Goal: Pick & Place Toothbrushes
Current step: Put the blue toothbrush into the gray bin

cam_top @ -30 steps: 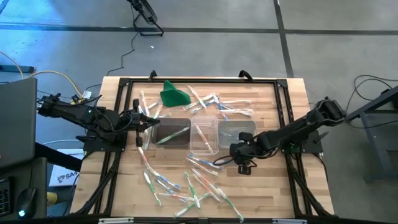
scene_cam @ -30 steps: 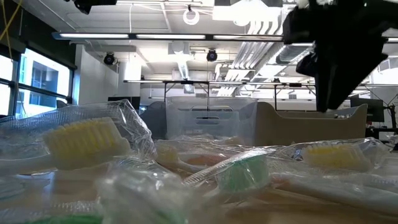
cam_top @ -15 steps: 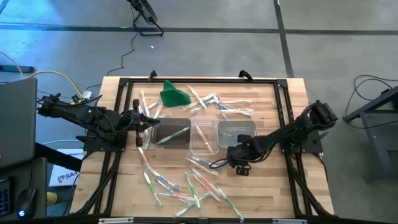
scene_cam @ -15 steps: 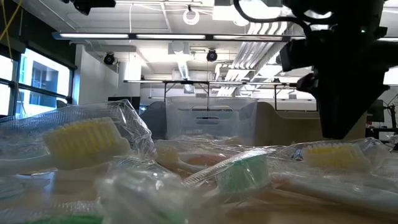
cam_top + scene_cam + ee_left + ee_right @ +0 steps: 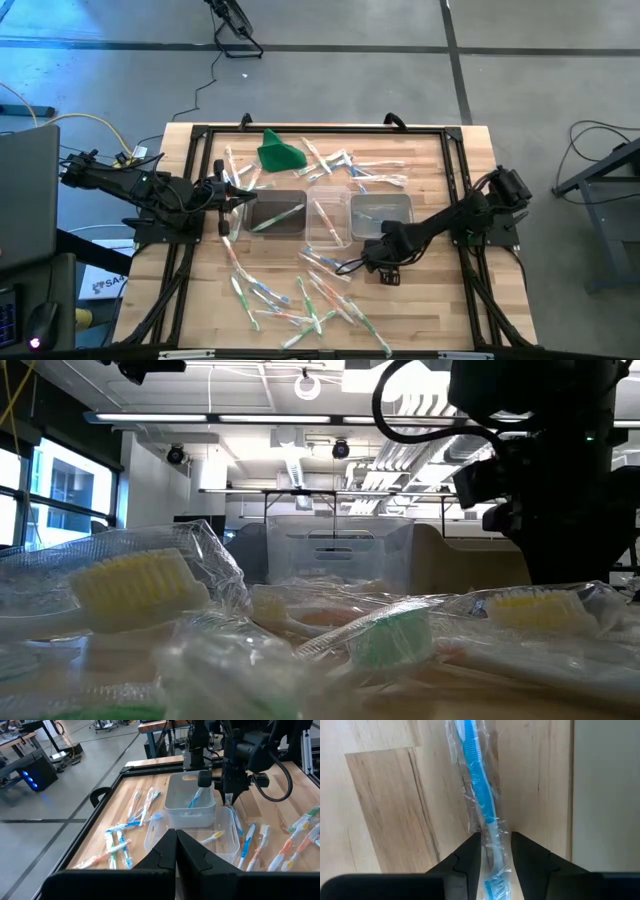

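toothbrush (image 5: pixel 481 795) blue, wrapped, between right gripper (image 5: pixel 495 851) fingers; lower end hidden.

Right arm has swung inward and lowered — its elbow now sits closer to the bench's right edge in the high view. The right gripper (image 5: pixel 383 266) has moved down, staying just ahead of the right-hand tub (image 5: pixel 381 214). Its fingers (image 5: pixel 465 858) have narrowed slightly — they now straddle a blue toothbrush (image 5: pixel 481 795) in clear wrap, not fully clamped. In the low view the dark gripper body sits lower than before.
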Controlling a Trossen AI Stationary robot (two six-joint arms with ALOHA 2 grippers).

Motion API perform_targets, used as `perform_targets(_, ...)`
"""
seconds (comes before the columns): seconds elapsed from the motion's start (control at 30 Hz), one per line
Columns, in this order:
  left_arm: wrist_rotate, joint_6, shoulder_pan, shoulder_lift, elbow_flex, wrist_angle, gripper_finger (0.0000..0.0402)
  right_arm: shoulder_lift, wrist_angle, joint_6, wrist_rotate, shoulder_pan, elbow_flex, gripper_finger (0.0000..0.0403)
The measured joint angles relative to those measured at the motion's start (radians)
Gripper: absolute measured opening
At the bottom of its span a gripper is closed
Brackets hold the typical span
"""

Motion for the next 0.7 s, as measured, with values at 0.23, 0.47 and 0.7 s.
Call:
perform_targets(0.23, 0.0, 0.0, 0.0, 0.0, 0.0, 0.0, 0.0001, 0.002, 0.0, -0.002, 0.002, 0.001, 0.001, 0.0098)
perform_targets(0.47, 0.0, 0.0, 0.0, 0.0, 0.0, 0.0, 0.0001, 0.002, -0.003, -0.003, 0.003, 0.01, 0.001, 0.0045)
perform_targets(0.7, 0.0, 0.0, 0.0, 0.0, 0.0, 0.0, 0.0001, 0.001, -0.004, -0.005, 0.015, 0.029, 0.0, 0.0011)
